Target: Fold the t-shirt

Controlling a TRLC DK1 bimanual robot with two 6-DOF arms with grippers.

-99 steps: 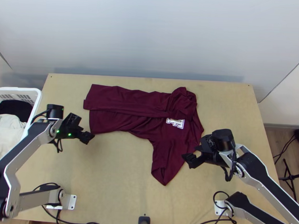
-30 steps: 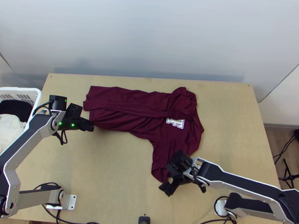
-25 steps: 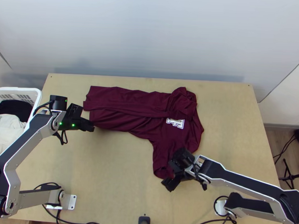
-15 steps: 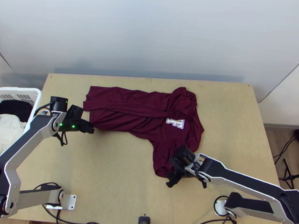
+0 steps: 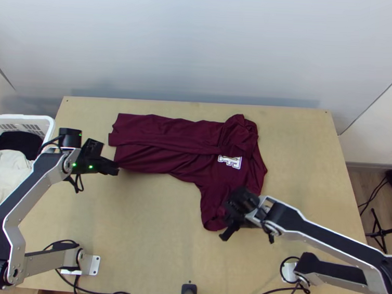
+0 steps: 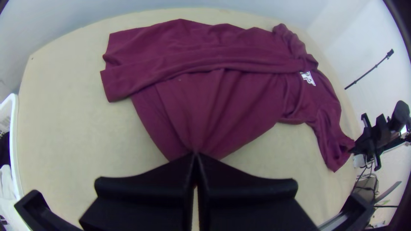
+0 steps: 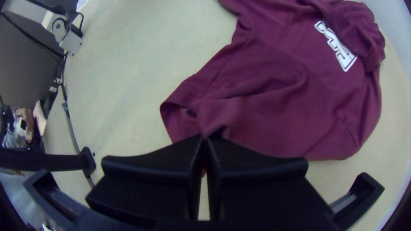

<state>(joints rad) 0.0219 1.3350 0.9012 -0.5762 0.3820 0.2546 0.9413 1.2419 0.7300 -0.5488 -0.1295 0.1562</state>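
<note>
My left gripper is at the lower left corner of the maroon t-shirt in the top view. In the left wrist view the left gripper is shut on the hem of the shirt, drawing creases toward it. My right gripper is at the near sleeve. The right wrist view has the right gripper shut on the sleeve cloth of the shirt. The far side of the shirt lies folded over lengthwise, next to a white print.
A white basket with black and light cloth stands beside the table's left edge. Bare tabletop lies between the arms, and cables run along the near edge.
The right gripper has moved from the shirt's right side to the near sleeve, closed on it and shifted it slightly up the picture. The left gripper has closed on the hem and drawn it slightly left.
</note>
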